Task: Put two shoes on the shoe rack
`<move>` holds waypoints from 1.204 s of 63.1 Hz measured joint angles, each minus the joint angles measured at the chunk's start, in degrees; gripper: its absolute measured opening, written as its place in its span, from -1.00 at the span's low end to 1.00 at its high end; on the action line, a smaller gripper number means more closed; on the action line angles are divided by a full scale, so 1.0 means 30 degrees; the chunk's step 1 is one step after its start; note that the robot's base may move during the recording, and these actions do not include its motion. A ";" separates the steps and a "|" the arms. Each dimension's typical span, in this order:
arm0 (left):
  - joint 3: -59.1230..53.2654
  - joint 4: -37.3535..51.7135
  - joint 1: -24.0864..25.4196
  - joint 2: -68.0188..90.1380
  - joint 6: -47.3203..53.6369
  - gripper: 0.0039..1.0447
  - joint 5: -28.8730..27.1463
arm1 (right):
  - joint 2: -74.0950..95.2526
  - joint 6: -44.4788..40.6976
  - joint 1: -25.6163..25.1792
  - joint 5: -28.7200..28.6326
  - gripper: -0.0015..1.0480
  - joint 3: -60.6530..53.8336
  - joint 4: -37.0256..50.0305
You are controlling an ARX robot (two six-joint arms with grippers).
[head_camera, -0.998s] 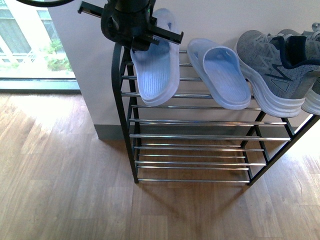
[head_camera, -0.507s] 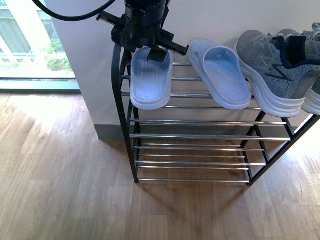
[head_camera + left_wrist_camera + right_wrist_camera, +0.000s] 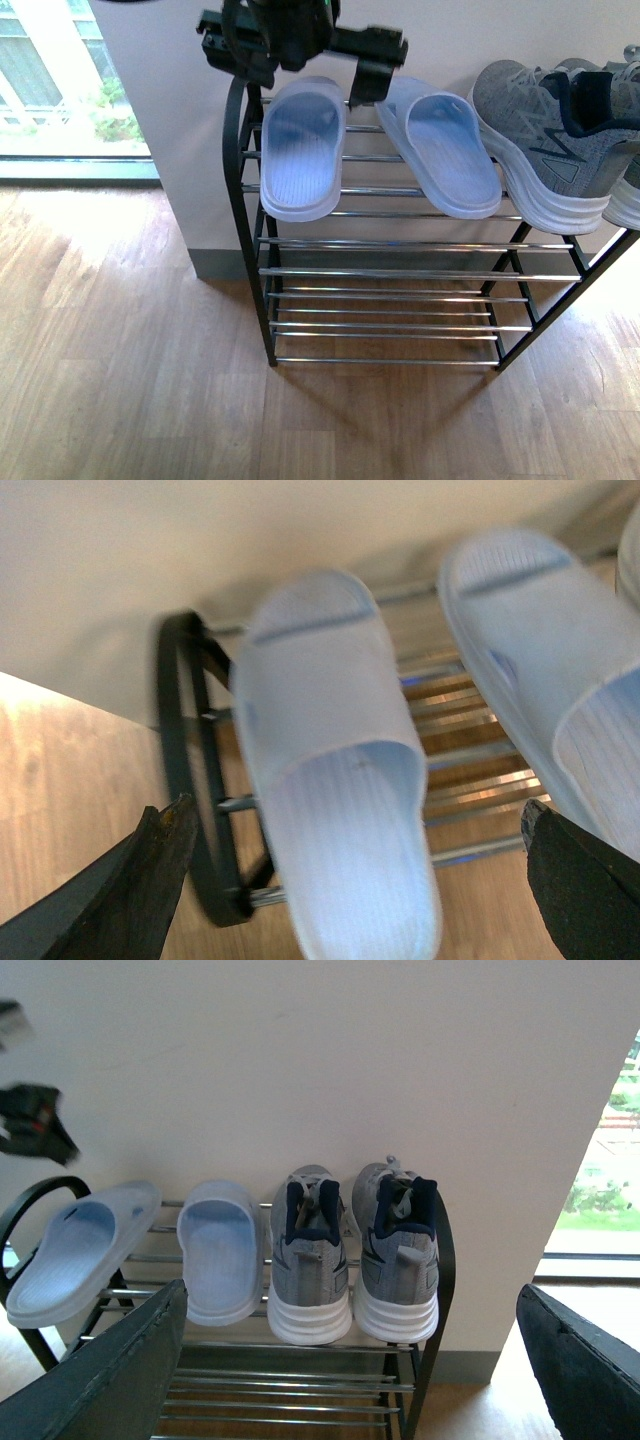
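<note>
The left end effector (image 3: 300, 60) hangs above the top of the shoe rack (image 3: 245, 200), its jaws spread wide and holding nothing; in the left wrist view both fingertips (image 3: 150, 880) stand well apart on either side of the left slide (image 3: 330, 780). This slide lies on the top chrome bars beside the black side frame, and the second slide (image 3: 440, 150) lies just beside it. The grey sneakers (image 3: 550, 140) stand at the other end of the same shelf. The right end effector (image 3: 350, 1380) is also wide open and empty, well apart from the rack.

The slides look light and a little flexible, with a smooth moulded surface that can slip on thin bars. I think the strap or the side edge near the middle is the best place to hold one
</note>
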 joint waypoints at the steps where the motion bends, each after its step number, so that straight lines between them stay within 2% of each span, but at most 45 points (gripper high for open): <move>1: -0.0401 0.0277 0.0102 -0.0408 0.0000 0.83 -0.0197 | 0.0000 0.0000 0.0000 0.0000 0.82 0.0000 0.0000; 9: -0.5639 0.3519 0.2106 -0.5668 0.0517 0.83 -0.2725 | 0.0000 0.0000 0.0000 0.0000 0.82 0.0000 -0.0007; 13: -0.7708 0.4073 0.3053 -0.7774 0.0874 0.83 -0.3490 | 0.0000 0.0000 0.0000 0.0007 0.82 0.0000 -0.0007; 22: -0.8845 0.4619 0.3621 -0.8808 0.1355 0.81 -0.3453 | 0.0007 0.0000 0.0000 -0.0022 0.82 0.0000 0.0000; 23: -0.9143 0.5268 0.3621 -0.8816 0.1501 0.78 -0.3300 | 0.0007 0.0000 0.0000 -0.0029 0.82 0.0000 -0.0007; 29: -1.3624 1.4396 0.3679 -0.9275 0.2149 0.44 -0.2033 | 0.0000 0.0000 0.0000 -0.0007 0.82 0.0000 -0.0007; 31: -1.5001 1.6538 0.3745 -0.9581 0.2244 0.34 -0.1800 | 0.0007 0.0000 0.0000 0.0022 0.82 0.0000 -0.0007; 38: -1.8535 2.1041 0.4306 -1.1278 0.2412 -0.01 -0.1275 | 0.0000 0.0000 0.0000 0.0044 0.82 0.0000 -0.0007; 45: -2.0881 2.2469 0.5166 -1.3194 0.2433 -0.35 -0.0998 | 0.0000 0.0000 0.0000 0.0029 0.82 0.0000 -0.0007; 57: -2.4356 2.3146 0.5836 -1.5300 0.2477 -0.97 0.0029 | 0.0000 0.0000 0.0000 0.0036 0.82 0.0000 -0.0007; 76: -2.8101 2.3066 0.6907 -1.9263 0.2514 -0.99 0.0962 | 0.0000 0.0000 0.0000 0.0029 0.82 0.0000 -0.0007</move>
